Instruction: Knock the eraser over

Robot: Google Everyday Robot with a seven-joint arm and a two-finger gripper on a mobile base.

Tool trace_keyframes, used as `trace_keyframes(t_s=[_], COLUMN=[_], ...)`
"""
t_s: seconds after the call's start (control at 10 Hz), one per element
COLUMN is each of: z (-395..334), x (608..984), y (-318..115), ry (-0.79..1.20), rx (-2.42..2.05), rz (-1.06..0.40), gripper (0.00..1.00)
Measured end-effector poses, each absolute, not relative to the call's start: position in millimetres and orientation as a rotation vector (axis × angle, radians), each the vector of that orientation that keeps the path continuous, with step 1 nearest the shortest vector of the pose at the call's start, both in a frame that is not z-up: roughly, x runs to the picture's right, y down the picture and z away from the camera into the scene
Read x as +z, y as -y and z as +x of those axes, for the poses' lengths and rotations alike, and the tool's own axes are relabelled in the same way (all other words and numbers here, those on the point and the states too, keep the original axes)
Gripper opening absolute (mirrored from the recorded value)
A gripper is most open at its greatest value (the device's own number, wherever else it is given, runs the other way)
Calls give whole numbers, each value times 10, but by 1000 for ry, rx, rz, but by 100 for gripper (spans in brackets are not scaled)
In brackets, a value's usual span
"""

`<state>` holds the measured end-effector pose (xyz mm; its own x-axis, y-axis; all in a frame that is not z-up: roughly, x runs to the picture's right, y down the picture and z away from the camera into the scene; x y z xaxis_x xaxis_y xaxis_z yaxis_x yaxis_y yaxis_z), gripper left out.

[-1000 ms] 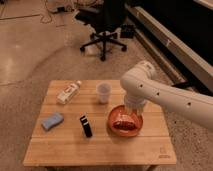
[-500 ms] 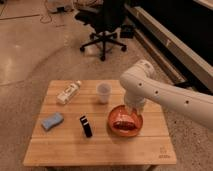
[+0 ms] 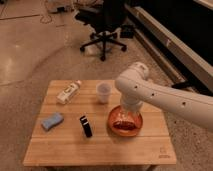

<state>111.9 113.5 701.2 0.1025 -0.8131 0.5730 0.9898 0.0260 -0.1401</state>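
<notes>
The eraser (image 3: pixel 86 126), a small black block with a pale stripe near its top, stands upright on the wooden table (image 3: pixel 100 152), left of centre. My gripper (image 3: pixel 125 119) hangs at the end of the white arm (image 3: pixel 150 92), high over a reddish-orange round object (image 3: pixel 125 124) to the right of the eraser. A clear gap lies between the gripper and the eraser.
A white cup (image 3: pixel 103 92) stands behind the eraser, close to the arm. A white bottle (image 3: pixel 69 92) lies at the back left. A light-blue sponge (image 3: pixel 52 120) lies at the left. An office chair (image 3: pixel 104 30) stands on the floor beyond the table.
The arm has shifted slightly to the left. The eraser and the other things have not moved.
</notes>
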Motion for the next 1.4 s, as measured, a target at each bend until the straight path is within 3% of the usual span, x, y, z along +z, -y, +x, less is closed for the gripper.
trace_keyframes(t_s=[0.3, 1.4], z=[731, 441], x=[6947, 7065], y=[-1264, -1509], ry=[390, 427], rx=[-1457, -1520], rz=[-578, -592], gripper=[41, 41])
